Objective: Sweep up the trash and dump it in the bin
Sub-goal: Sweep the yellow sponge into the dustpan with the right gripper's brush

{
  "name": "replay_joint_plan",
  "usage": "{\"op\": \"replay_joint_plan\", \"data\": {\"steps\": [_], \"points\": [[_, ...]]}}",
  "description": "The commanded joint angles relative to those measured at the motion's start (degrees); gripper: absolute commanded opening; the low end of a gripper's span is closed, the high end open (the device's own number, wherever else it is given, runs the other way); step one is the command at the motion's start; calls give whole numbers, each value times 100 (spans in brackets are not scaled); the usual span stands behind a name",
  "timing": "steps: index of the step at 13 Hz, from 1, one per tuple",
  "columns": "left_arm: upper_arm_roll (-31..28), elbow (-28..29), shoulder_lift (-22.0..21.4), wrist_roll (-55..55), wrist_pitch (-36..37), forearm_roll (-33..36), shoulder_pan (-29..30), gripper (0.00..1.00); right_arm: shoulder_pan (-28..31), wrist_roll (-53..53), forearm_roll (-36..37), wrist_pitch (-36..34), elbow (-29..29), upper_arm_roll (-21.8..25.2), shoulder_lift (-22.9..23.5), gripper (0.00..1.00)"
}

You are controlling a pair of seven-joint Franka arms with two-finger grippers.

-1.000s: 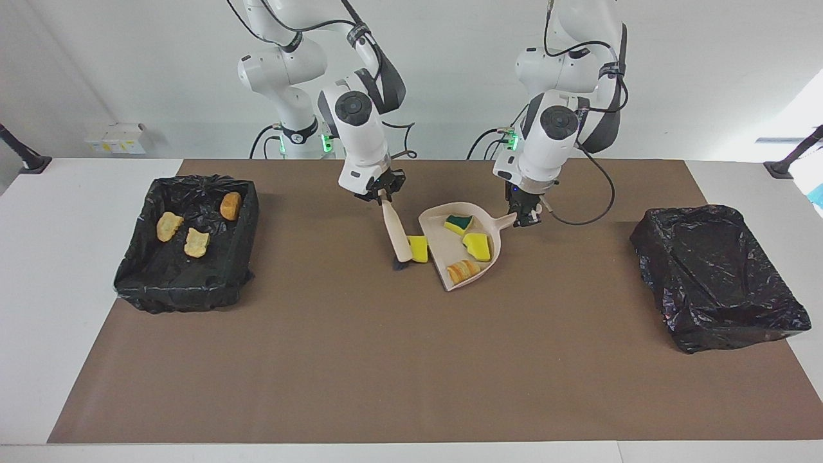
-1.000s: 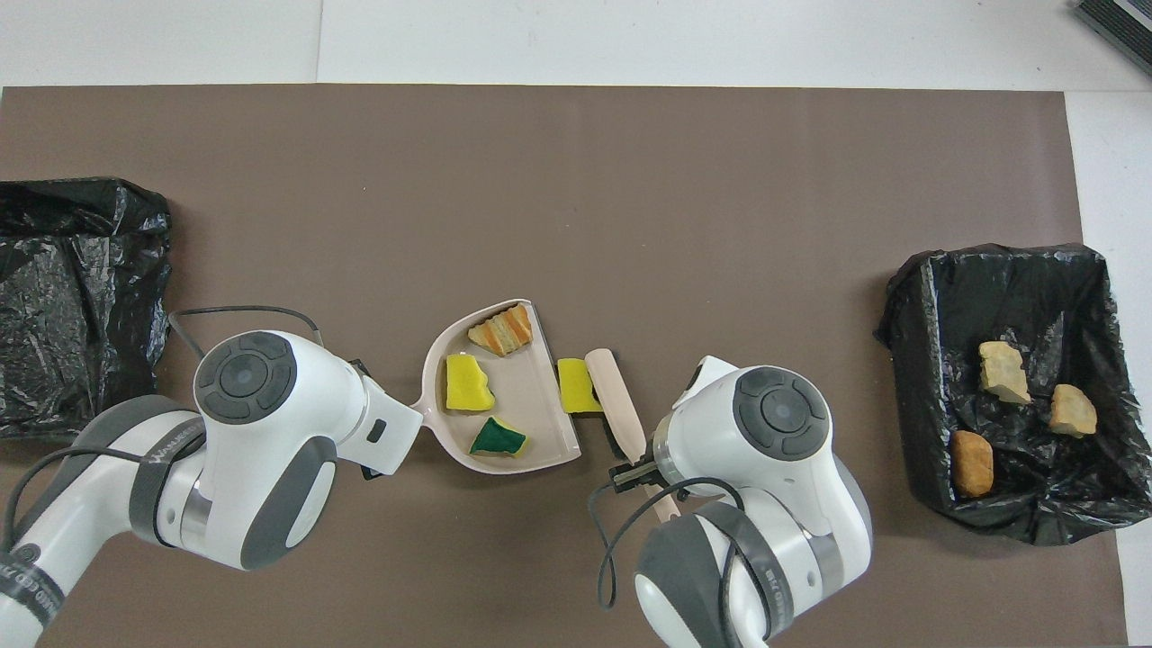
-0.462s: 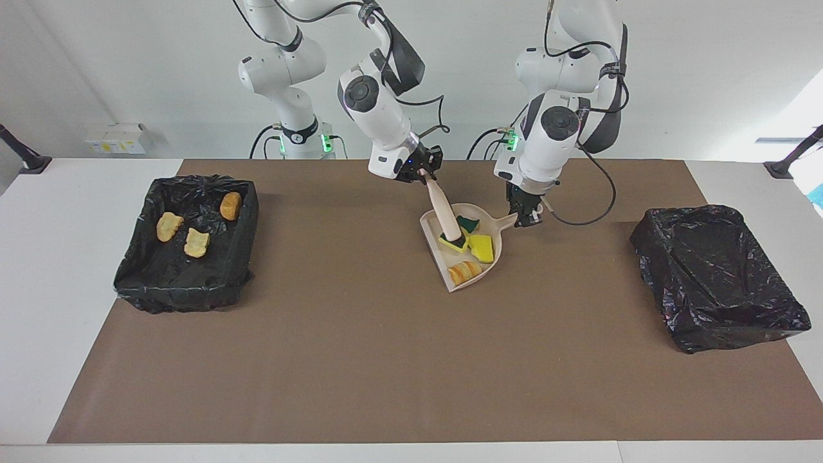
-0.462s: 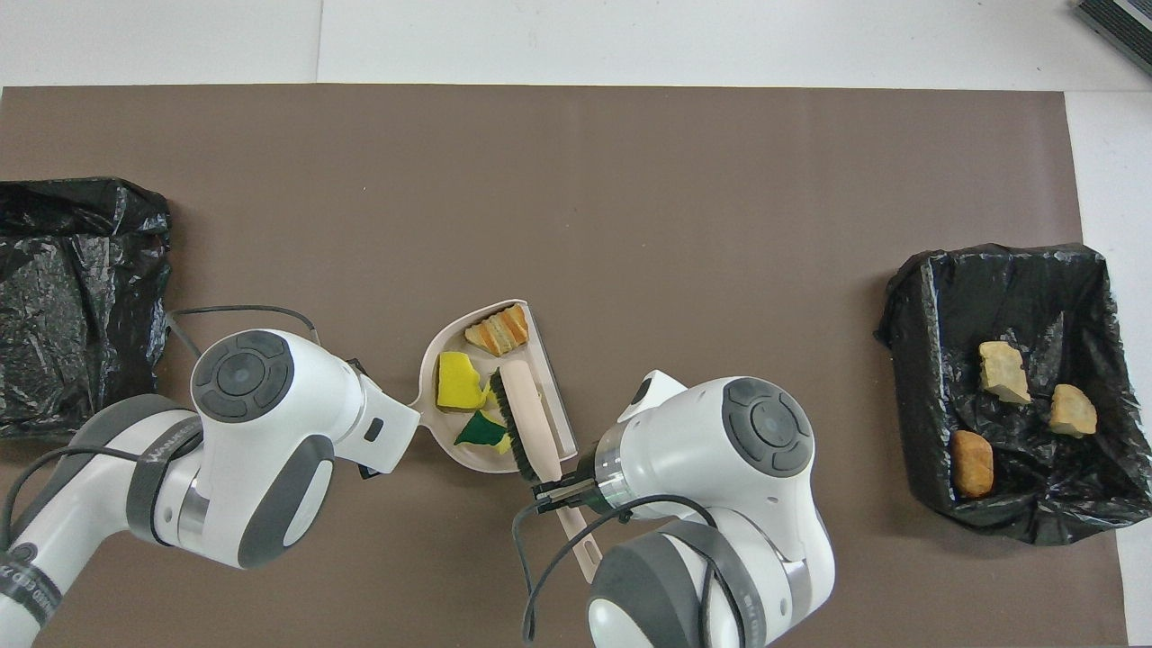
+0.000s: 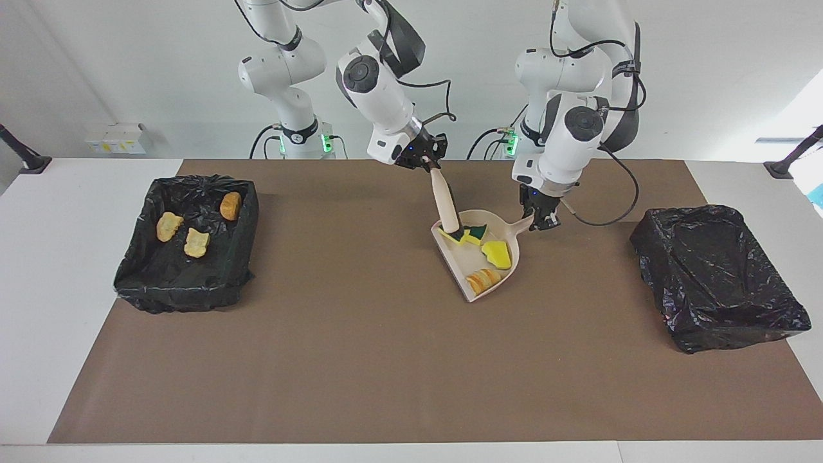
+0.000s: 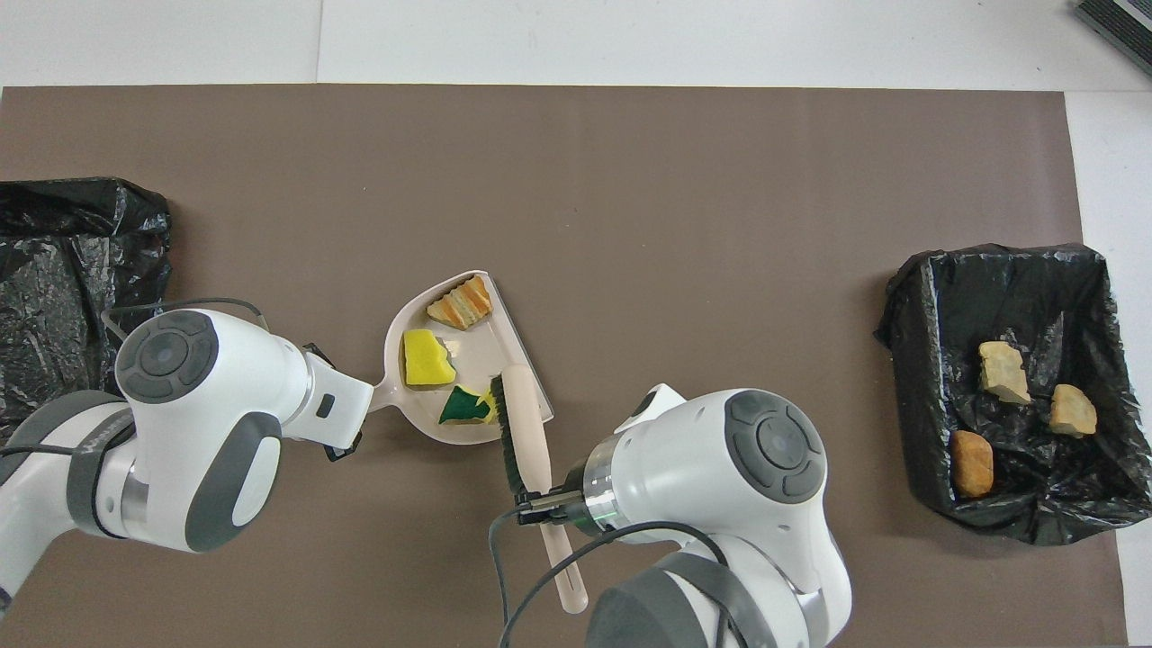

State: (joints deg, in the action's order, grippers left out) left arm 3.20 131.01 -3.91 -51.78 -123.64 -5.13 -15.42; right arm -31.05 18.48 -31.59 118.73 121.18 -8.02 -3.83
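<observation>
Left fingers (image 5: pixel 543 222) clamp the dustpan (image 5: pixel 508 241) handle; four scraps (image 5: pixel 496 254) lie in the pan, away from them. Right fingers (image 5: pixel 432 164) clamp the brush (image 5: pixel 446 209), its bristles among the scraps.

Open mat (image 5: pixel 360 360) between 2 bins (image 5: pixel 186 283)

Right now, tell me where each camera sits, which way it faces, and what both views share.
Facing view: high across the table, looking at the robots; both arms are cut off at the top, right gripper on the brush, left gripper on the dustpan handle.
Overhead view: above the robots' end, looking steeply down; arms enter from the bottom.
Shared: dustpan with trash, both black-lined bins, turned half a turn.
</observation>
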Motion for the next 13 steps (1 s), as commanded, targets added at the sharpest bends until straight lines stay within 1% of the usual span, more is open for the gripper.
{"op": "replay_joint_plan", "data": {"steps": [1,3,5,8,10,11,13], "points": [[32,-5,-101,28,-73,-329,66,0,-382,559,398,53,55,-33,-84,0],[32,-5,-101,28,-82,-453,57,0,-603,726,408,395,55,-33,13,0],[32,-14,-93,19,-73,-558,66,0,-752,1112,408,387,-24,-77,22,0],[23,-58,-84,-16,-3,-559,66,0,-1147,1806,330,352,-148,-77,-30,0],[23,-76,-84,-42,120,-559,57,0,-1201,2080,329,378,-183,-86,-39,0],[23,-119,-75,-51,225,-559,57,0,-1193,2098,303,405,-191,-190,-39,0],[14,-294,-92,-34,549,-541,74,0,-1175,2090,-134,518,-253,-191,-31,0]]}}
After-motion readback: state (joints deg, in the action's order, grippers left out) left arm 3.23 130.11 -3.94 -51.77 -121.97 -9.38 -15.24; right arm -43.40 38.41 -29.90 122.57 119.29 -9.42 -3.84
